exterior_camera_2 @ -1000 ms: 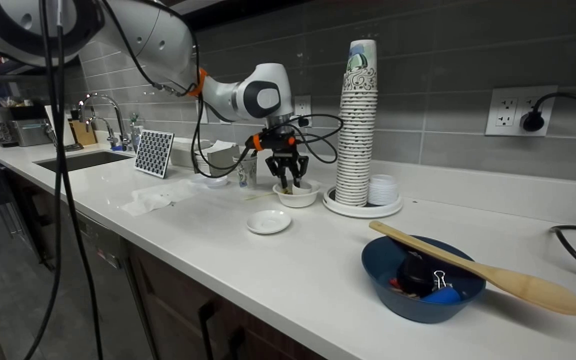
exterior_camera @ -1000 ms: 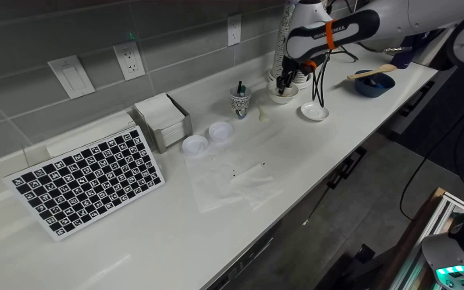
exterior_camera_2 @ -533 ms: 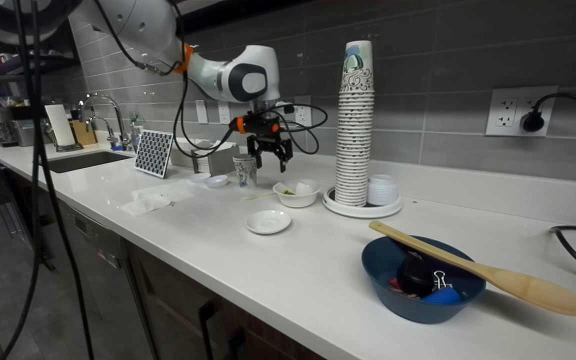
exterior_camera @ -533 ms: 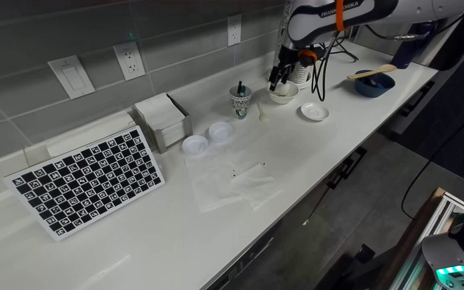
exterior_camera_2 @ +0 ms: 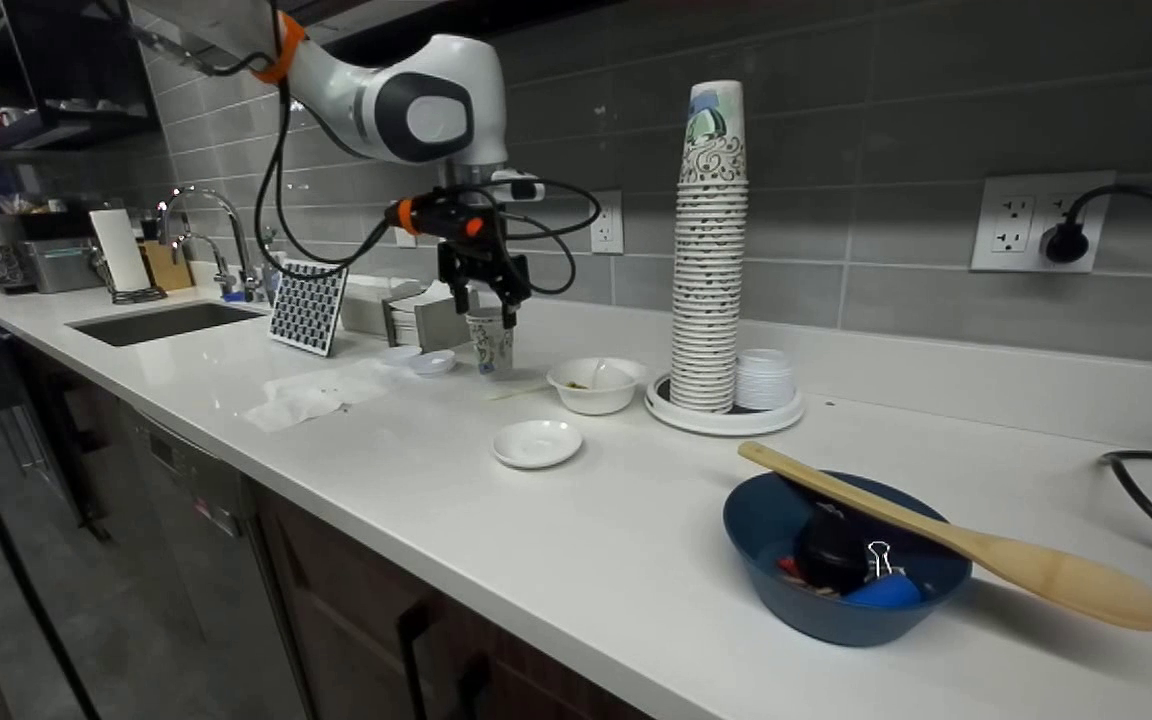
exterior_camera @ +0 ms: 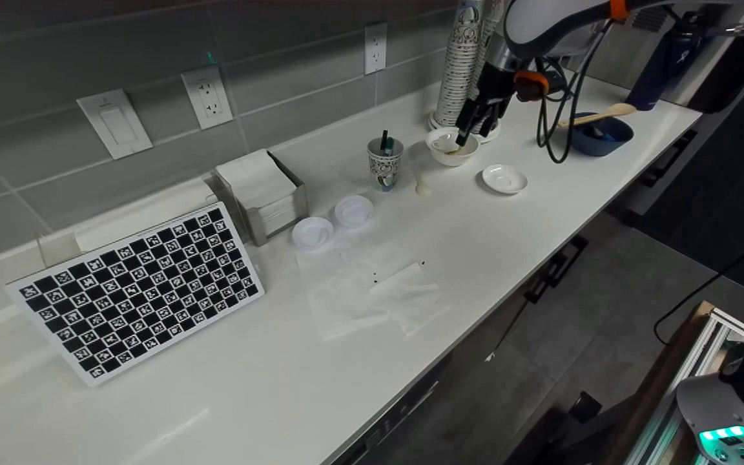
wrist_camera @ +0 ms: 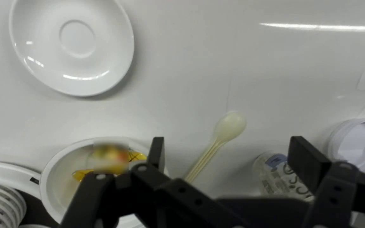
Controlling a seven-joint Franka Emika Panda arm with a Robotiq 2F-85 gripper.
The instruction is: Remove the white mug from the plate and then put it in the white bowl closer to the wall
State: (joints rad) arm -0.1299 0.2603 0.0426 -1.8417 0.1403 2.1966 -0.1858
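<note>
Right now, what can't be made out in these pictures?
White mug: in an exterior view, the near wall of the white bowl hides its lower part.
Yellow thing in that bowl: blurred in the wrist view, too much to identify.
Patterned cup: in the wrist view, the tool covers part of it.
Plate: cut off by the wrist view's top edge.

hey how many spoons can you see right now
2: a wooden spoon resting across the blue bowl, and a cream-colored spoon on the counter between the white bowl and the patterned paper cup. Others could be hidden inside either bowl.
</note>
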